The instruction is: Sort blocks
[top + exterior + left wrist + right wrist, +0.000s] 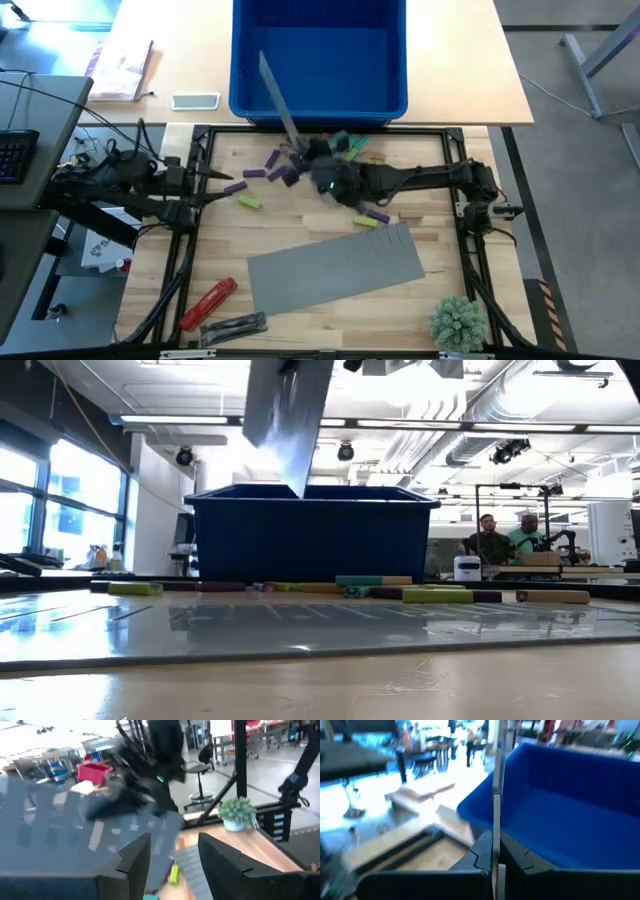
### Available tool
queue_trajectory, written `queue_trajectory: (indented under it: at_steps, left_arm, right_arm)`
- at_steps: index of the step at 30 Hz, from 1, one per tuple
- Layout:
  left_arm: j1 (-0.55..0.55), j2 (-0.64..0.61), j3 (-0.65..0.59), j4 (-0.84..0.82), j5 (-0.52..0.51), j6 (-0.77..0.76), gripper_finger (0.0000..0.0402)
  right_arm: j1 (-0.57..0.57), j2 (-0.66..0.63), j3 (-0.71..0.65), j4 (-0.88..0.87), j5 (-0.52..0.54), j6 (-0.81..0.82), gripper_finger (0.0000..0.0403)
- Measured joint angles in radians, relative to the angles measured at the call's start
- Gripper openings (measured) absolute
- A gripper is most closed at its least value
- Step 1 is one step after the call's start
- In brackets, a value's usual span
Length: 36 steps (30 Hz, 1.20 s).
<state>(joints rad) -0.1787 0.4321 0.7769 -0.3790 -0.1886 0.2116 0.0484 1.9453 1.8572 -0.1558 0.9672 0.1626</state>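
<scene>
The right gripper [494,854] pinches a thin flat grey mat [277,98] on edge, its fingers pressed against it, holding it tilted up over the deep blue plastic bin [320,95]; the small purple, lime and teal blocks [262,174] lie on the tabletop just beneath and beside those fingers. The left gripper [172,852] waits aside, fingers spread and empty. A steady, firm tilt seems advisable; whether any block rides the mat cannot be made out.

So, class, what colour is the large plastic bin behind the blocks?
The large plastic bin is deep blue, clearest in the high view.
</scene>
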Motion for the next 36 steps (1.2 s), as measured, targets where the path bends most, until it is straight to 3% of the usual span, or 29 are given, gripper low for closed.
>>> queue_trajectory:
  at_steps: [8,14,22,30,36]
  left_arm:
    - [0.0,-0.004,-0.114,0.063,0.049,-0.056,0.0147]
    - [0.0,-0.005,-0.241,0.207,-0.012,-0.03,0.0147]
    - [0.018,-0.007,-0.386,0.393,-0.093,0.004,0.0147]
    - [0.108,-0.007,-0.399,0.397,-0.172,0.047,0.0147]
    - [0.196,0.009,-0.375,0.367,-0.153,0.047,0.0147]
  right_arm:
    - [-0.203,0.0,0.0,0.28,-0.032,-0.175,0.0]
    - [-0.403,0.01,0.0,0.402,-0.223,-0.163,0.0]
    - [-0.604,0.082,0.001,0.523,-0.374,-0.061,0.0]
    - [-0.629,0.101,0.001,0.526,-0.41,-0.014,0.0]
    - [-0.577,0.102,0.001,0.463,-0.331,-0.066,0.0]
